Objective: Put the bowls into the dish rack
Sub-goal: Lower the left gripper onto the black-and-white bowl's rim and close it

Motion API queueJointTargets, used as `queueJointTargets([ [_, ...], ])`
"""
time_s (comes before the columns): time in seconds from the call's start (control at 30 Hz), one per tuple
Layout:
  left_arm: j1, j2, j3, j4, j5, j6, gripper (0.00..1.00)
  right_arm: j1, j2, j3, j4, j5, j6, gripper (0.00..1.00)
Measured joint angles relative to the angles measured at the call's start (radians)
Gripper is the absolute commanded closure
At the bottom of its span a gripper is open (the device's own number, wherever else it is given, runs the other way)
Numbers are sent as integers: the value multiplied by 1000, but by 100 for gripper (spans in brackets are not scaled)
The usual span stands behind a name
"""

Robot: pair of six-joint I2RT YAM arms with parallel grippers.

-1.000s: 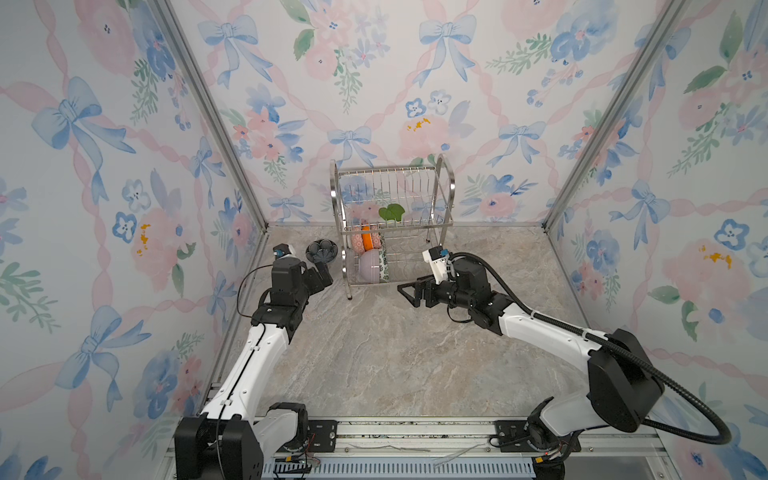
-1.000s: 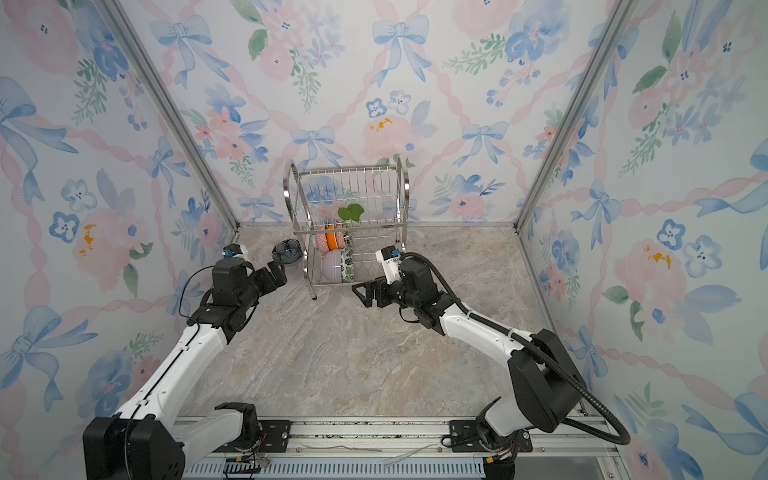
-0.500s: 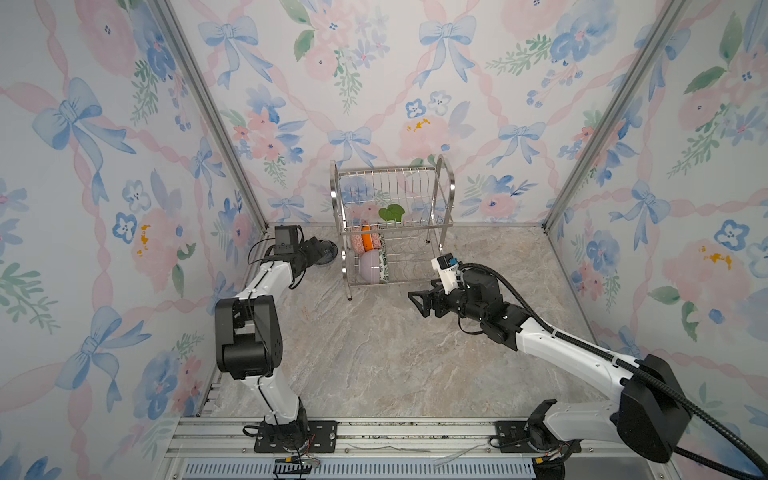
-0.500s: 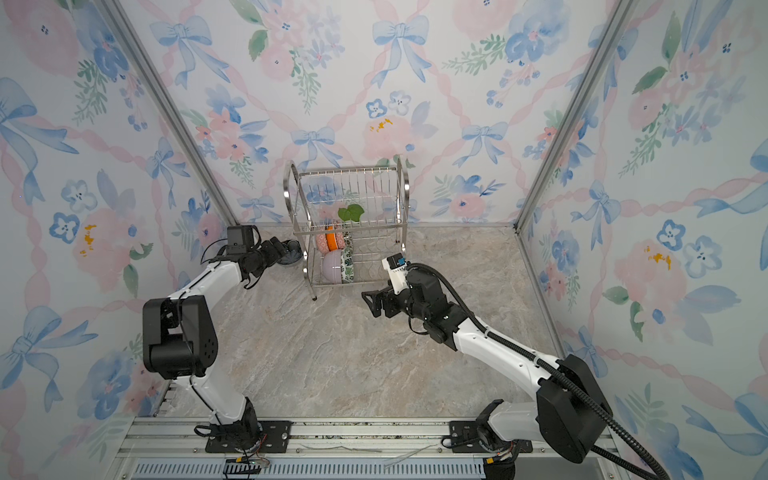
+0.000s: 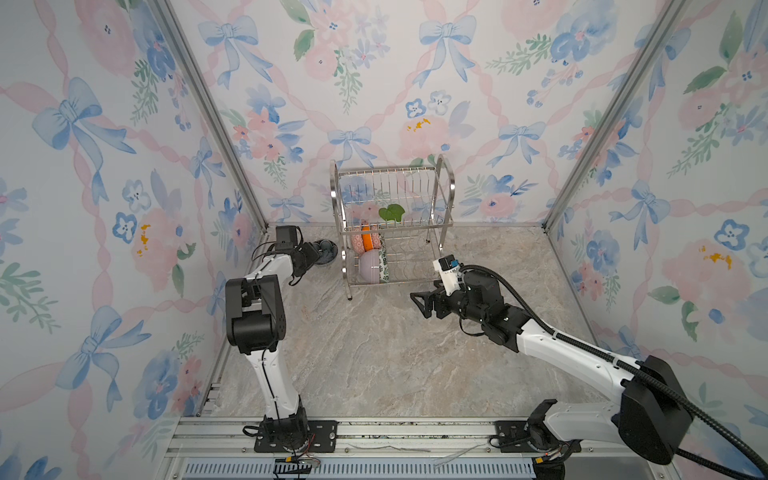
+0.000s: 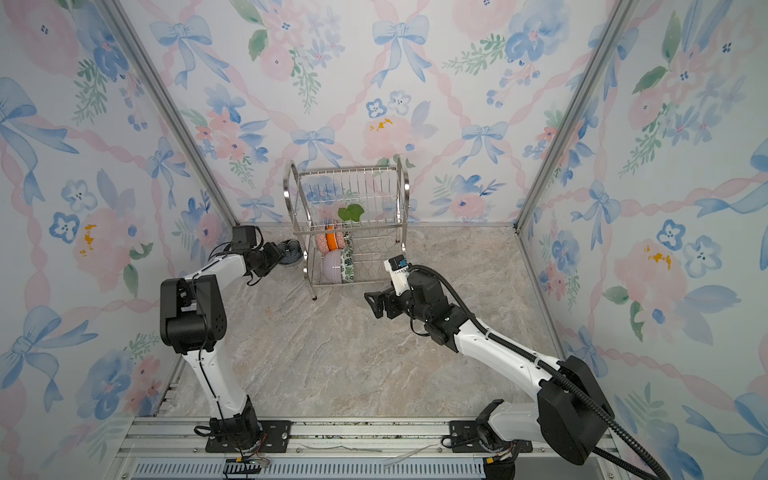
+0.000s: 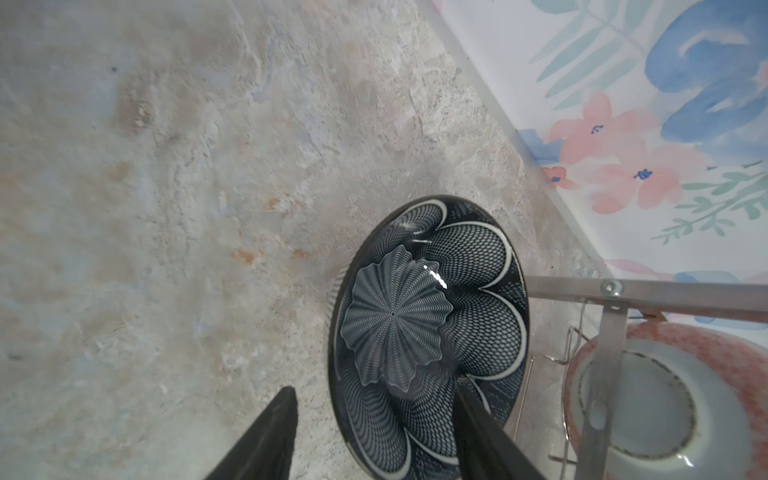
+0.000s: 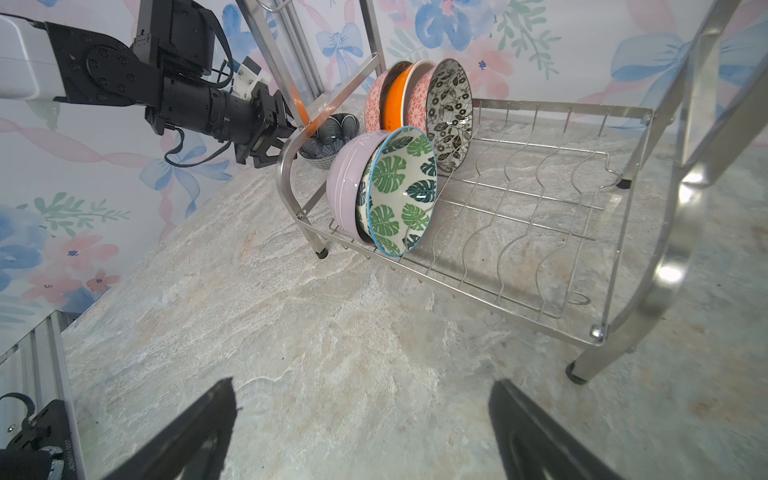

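Left wrist view settles it: the dark blue bowl (image 7: 428, 316) sits upright on the bench (image 7: 166, 208) straight ahead of the left claw (image 7: 373, 388). Its near rim passes between the two fingers (image 7: 478, 432), with one tip over the bowl's inside and the other outside, above bare bench. The claw stands part-open with a gap showing on either side of the rim, so nothing is gripped yet.

A round bowl has no long axis. What counts is that the rim wall runs across the claw's closing line, which looks right for a pinch. The dish rack (image 7: 611, 332) stands just beside the bowl, on the side of the finger that is inside it, so a lift will likely have to clear its frame.

In a top view the right claw (image 5: 417, 303) hangs wide open and empty, well apart from this bowl and before the rack's front, so the left arm is plainly nearer. Five other bowls (image 8: 401, 191) already stand on edge in the rack.
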Motion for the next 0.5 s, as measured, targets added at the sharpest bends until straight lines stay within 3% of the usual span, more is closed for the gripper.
queueJointTargets([
  [0.5, 11, 43, 4, 1, -5, 27, 73, -25, 0, -27, 28, 3, 29, 3],
])
